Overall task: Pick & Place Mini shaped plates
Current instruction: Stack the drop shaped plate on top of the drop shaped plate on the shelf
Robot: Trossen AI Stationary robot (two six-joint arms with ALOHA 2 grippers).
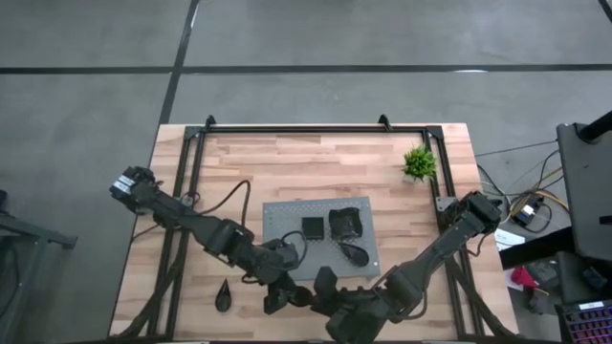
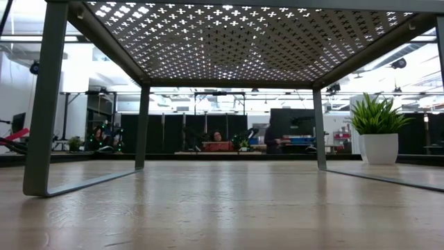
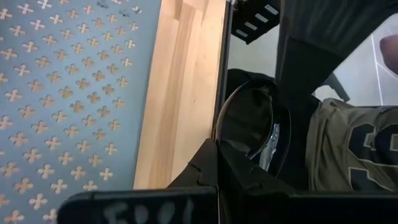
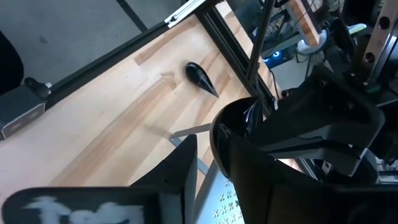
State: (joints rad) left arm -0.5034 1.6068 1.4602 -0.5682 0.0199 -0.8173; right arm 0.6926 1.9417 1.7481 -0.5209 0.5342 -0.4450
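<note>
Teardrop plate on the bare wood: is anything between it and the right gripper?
Yes. The left gripper, shut on another black plate, sits between the right gripper and the teardrop plate.

I am not finding any text I can read: blurred white marks are showing on the left gripper and the right gripper, both illegible.

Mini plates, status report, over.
Left gripper shut on black plate; right gripper alongside. Three plates on grey board, teardrop plate on table. Nothing blocking.
</note>
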